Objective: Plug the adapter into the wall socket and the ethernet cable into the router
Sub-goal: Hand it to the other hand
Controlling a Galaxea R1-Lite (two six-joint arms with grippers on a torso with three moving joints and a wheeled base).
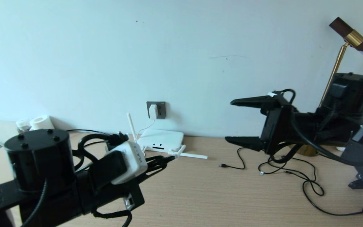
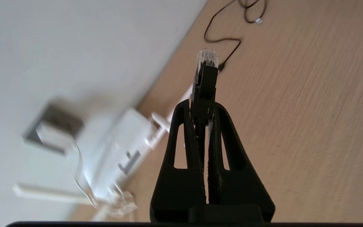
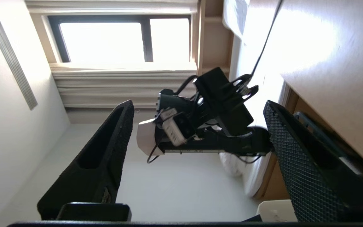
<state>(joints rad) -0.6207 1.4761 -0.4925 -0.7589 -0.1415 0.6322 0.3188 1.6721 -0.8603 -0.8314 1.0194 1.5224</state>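
Left gripper (image 2: 204, 108) grips the ethernet cable (image 2: 204, 82) near the router (image 1: 162, 140)

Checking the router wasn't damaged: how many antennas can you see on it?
3. On the router, one antenna stands upright at its left rear, one lies flat on the desk at its front right, one short one angles up beside it. Others may be hidden.

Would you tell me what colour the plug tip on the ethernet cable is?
Clear, see-through plastic on the ethernet cable, above its black boot; the left wrist view shows it best.
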